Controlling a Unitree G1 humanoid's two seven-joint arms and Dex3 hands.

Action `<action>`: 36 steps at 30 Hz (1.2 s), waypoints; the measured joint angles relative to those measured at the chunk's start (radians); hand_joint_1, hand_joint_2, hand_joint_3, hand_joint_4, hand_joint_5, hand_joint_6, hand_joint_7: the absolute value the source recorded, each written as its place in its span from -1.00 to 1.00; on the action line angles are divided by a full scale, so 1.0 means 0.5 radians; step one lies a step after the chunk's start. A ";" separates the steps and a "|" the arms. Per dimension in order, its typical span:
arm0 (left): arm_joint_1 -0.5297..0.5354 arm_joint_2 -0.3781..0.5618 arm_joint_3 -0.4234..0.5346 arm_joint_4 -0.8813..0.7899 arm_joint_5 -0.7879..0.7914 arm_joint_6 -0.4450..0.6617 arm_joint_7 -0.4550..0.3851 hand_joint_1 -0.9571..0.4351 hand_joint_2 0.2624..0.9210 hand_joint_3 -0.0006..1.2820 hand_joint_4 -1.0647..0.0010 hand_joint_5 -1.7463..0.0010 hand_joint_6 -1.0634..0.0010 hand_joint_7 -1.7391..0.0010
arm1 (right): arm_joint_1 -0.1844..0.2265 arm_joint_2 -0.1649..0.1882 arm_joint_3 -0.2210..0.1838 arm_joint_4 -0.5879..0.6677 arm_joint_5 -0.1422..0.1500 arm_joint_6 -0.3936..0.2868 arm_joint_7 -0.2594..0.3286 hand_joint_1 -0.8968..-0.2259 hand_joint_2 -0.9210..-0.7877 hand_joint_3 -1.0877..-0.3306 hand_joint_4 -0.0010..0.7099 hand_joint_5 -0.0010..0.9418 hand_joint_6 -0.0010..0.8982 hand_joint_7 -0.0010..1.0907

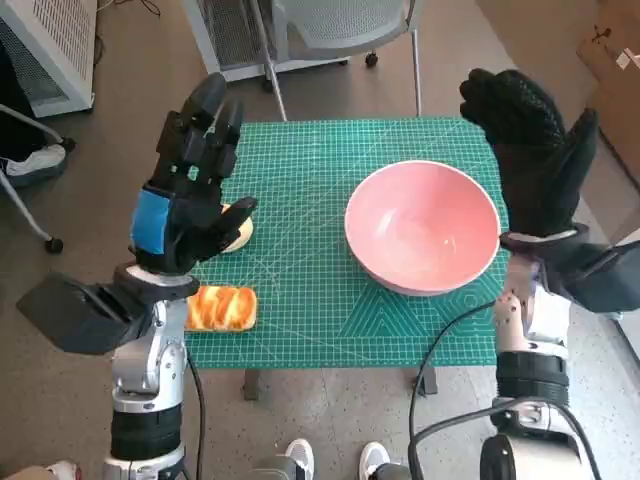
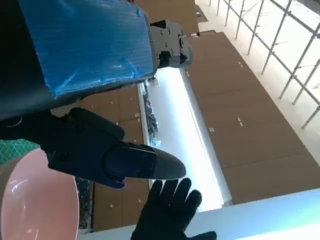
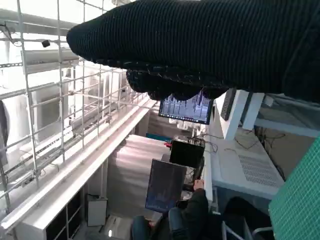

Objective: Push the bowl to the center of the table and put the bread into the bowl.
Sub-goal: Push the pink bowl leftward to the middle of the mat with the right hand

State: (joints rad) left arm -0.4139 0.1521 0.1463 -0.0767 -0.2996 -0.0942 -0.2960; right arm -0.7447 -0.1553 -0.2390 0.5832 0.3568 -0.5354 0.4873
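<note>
The pink bowl (image 1: 422, 226) stands on the right half of the green cutting mat (image 1: 310, 300); its rim (image 2: 35, 200) also shows in the left wrist view. A golden bread roll (image 1: 221, 307) lies at the mat's near left corner. My left hand (image 1: 190, 190), blue-taped, is raised above the mat's left side with fingers spread, holding nothing. My gloved right hand (image 1: 535, 150) is lifted upright beside the bowl's right rim, fingers apart and empty; the same glove (image 2: 170, 210) shows in the left wrist view.
A pale flat object (image 1: 238, 232) lies on the mat partly behind my left hand. A chair base (image 1: 330, 40) stands beyond the table's far edge. Shoes (image 1: 335, 462) show at the near edge. A seated person (image 3: 195, 210) and monitors (image 3: 186, 107) appear in the right wrist view.
</note>
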 measured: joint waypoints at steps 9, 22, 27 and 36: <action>0.000 -0.002 -0.002 0.000 -0.001 0.004 0.007 -0.48 1.00 -0.73 0.96 1.00 1.00 0.55 | 0.000 0.000 0.002 0.002 0.000 0.000 0.006 -0.09 -1.00 0.26 0.11 -1.00 0.01 -1.00; -0.003 -0.001 -0.002 0.012 -0.001 0.012 0.012 -0.49 1.00 -0.73 0.97 1.00 1.00 0.55 | -0.001 -0.010 -0.005 0.005 0.002 0.002 0.021 -0.09 -1.00 0.25 0.11 -1.00 -0.01 -1.00; -0.004 -0.001 -0.004 0.025 0.000 0.012 0.014 -0.49 1.00 -0.72 0.97 1.00 1.00 0.55 | -0.003 -0.032 -0.027 0.014 0.008 0.013 0.031 -0.09 -1.00 0.26 0.10 -1.00 -0.02 -1.00; -0.005 -0.001 -0.006 0.029 -0.001 0.013 0.014 -0.48 1.00 -0.73 0.97 1.00 1.00 0.54 | -0.026 -0.085 -0.080 0.107 0.029 -0.002 0.049 -0.08 -1.00 0.27 0.09 -1.00 -0.07 -1.00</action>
State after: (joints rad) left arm -0.4165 0.1515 0.1432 -0.0623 -0.2999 -0.0878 -0.2888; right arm -0.7575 -0.1979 -0.2792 0.6365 0.3712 -0.5363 0.5116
